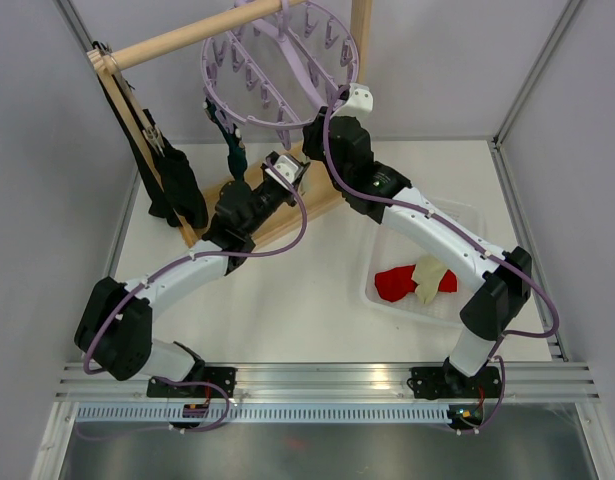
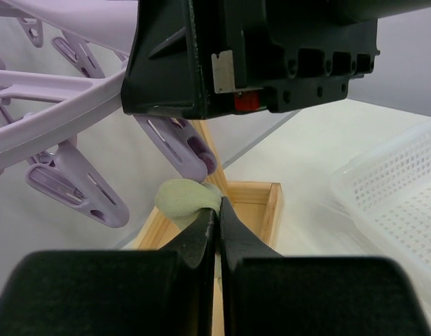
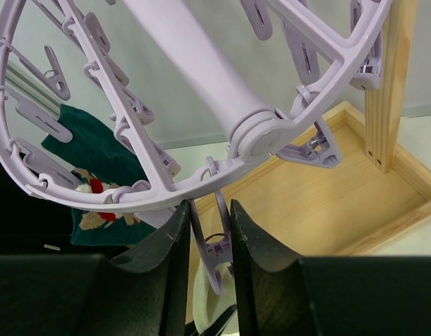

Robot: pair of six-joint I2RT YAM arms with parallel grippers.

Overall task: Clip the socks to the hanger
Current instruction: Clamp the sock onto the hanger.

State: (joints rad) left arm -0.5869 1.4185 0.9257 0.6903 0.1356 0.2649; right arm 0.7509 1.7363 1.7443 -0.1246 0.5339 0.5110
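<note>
Your left gripper [image 2: 219, 208] pinches the cream sock [image 2: 182, 199] by its bunched end. Your right gripper [image 3: 210, 218] squeezes a clip [image 3: 219, 245] whose long axis runs along the fingers, down from the hanger [image 3: 190, 70] rim.

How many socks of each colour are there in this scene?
Teal sock: 1, hanging from the hanger
Cream socks: 2, one in the basket, one in the left jaws
Red sock: 1 showing, in the basket
Black socks: at least 1, on the wooden rack
Total: at least 5

The round lavender plastic hanger [image 1: 277, 70] is pale purple all over. At eight o'clock of it, a dark teal fabric sock [image 3: 96, 150] bears a red-and-cream motif. A soft pale yellow sock [image 2: 183, 199] is plain. The white perforated plastic basket [image 1: 417, 308] holds a red fabric sock [image 1: 392, 284] and a cream fabric sock [image 1: 427, 275].
</note>
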